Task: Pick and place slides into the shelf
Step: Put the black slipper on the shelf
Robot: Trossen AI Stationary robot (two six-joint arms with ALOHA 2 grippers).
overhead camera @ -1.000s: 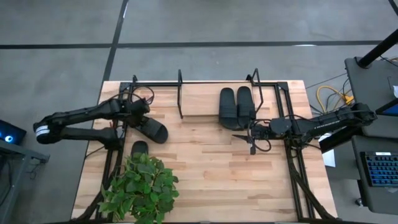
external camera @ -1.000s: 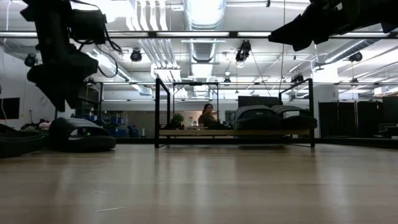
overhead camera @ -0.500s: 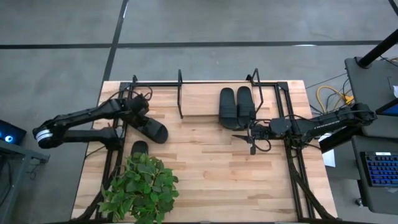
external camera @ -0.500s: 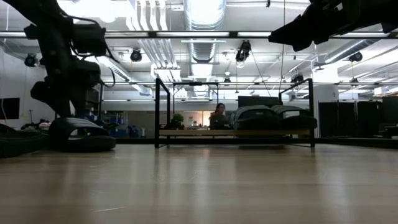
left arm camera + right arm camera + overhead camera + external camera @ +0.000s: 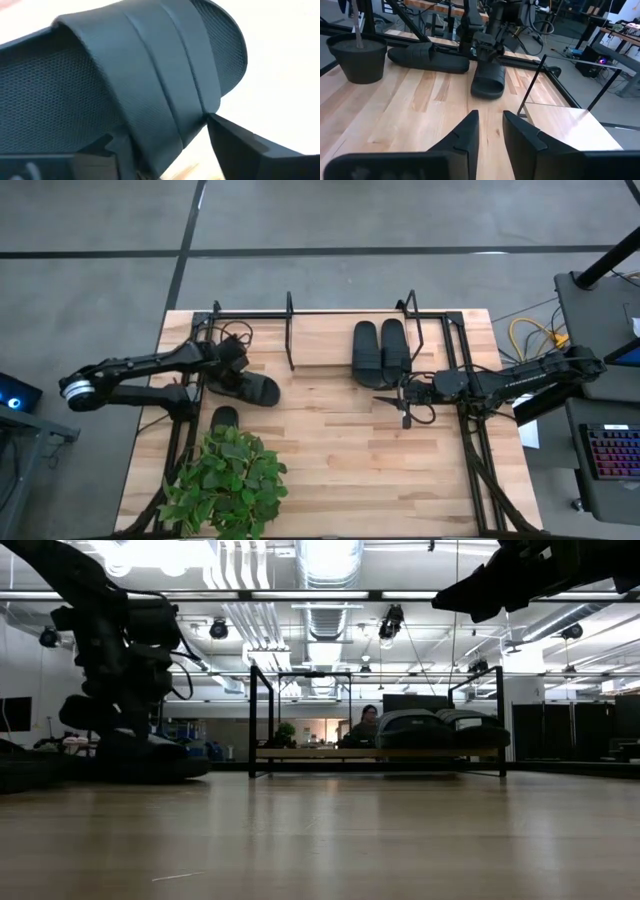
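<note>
From above, two slides (image 5: 379, 353) are sitting side by side on the shelf (image 5: 291, 332), while the left gripper (image 5: 232, 375) is straddling a third slide (image 5: 255, 388) lying left of the shelf. In the left wrist view its fingers (image 5: 250, 145) are flanking that slide's strap, parted (not clearly clamped). The right wrist view is showing the right gripper (image 5: 490, 130) hovering just in front of the shelf, jaws slightly apart, holding nothing.

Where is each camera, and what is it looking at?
High: overhead, looking straight down; both arms, shelf.
Low: table height, looking across; left gripper on a slide.
Left wrist: on left arm; that slide's strap, own fingers.
Right wrist: on right arm; own fingers, left arm beyond.
All four show that slide.
</note>
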